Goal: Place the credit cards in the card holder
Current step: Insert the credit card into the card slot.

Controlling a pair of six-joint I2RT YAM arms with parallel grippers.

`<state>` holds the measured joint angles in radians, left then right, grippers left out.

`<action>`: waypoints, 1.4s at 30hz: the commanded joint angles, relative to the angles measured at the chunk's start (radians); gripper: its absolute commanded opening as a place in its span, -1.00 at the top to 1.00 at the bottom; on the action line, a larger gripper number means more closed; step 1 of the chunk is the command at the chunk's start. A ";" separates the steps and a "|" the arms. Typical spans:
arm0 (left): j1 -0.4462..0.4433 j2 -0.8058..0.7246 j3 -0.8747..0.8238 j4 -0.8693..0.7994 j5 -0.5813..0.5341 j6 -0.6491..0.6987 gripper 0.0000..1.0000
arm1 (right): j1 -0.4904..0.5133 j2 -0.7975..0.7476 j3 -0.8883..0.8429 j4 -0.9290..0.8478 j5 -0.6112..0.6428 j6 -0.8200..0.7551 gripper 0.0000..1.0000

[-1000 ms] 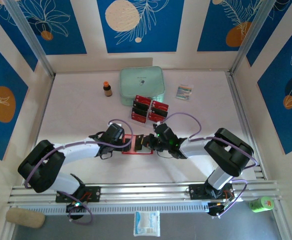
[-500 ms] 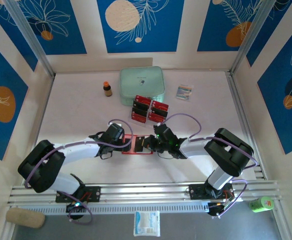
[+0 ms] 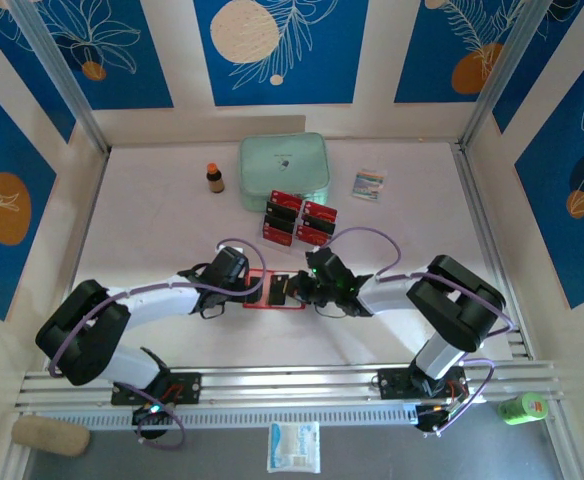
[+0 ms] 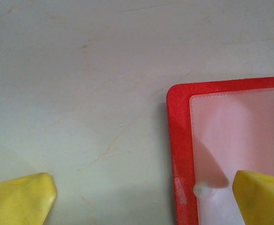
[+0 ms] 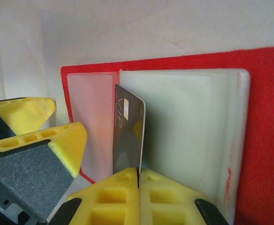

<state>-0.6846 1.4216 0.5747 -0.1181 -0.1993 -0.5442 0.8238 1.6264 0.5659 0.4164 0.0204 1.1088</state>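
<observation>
Left pincer [image 4: 141, 200]: jaws as wide as they go, holding nothing. One yellow fingertip hangs over the bare white worktop [image 4: 80, 84]. The other sits on the clear pocket at the corner of the flat red fold-over card holder [image 4: 179, 140] and appears to pin it down.

The holder lies open between the two arms, near the front of the worktop, pale pockets up.

Dark grey credit card with "VIP" print [image 5: 127, 136]: stands on edge over the holder, its far end at the seam between the two clear pockets. Whether the edge has entered a slot, I cannot tell.

Right pincer [image 5: 138, 174]: jaws clamped tight on the near end of that card.

Change over the last second: next to none. Both arms sit where they were and the left fingers stay spread. The card is at the same spot on the holder, the right wrist perhaps nudged a hair toward the left arm. Reading: the insertion is at its fine stage or hung at the pocket mouth, and this card is not yet seated.

Remaining red-and-black cards [image 3: 297, 220] wait in a cluster farther back, untouched, against the mint-green case [image 3: 284, 165].
</observation>
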 commanded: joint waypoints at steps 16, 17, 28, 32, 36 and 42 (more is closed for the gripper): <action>0.009 0.011 -0.024 -0.068 0.020 -0.027 -1.00 | -0.017 0.025 0.102 -0.166 -0.102 -0.072 0.61; 0.009 0.005 -0.019 -0.074 0.021 -0.031 -1.00 | -0.026 0.006 0.112 -0.194 -0.108 -0.087 0.52; 0.010 -0.040 0.019 -0.154 0.018 -0.085 -1.00 | -0.054 -0.043 0.241 -0.409 -0.128 -0.220 0.63; 0.011 -0.057 0.001 -0.162 0.008 -0.104 -1.00 | -0.039 0.000 0.292 -0.450 -0.119 -0.238 0.80; 0.012 -0.063 -0.021 -0.144 0.008 -0.100 -1.00 | -0.024 0.051 0.321 -0.473 -0.115 -0.239 0.89; 0.019 -0.063 -0.048 -0.130 0.003 -0.081 -1.00 | -0.010 0.097 0.336 -0.499 -0.098 -0.233 0.94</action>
<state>-0.6827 1.3640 0.5625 -0.1978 -0.1890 -0.6262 0.8047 1.7069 0.8810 -0.0341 -0.0830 0.8894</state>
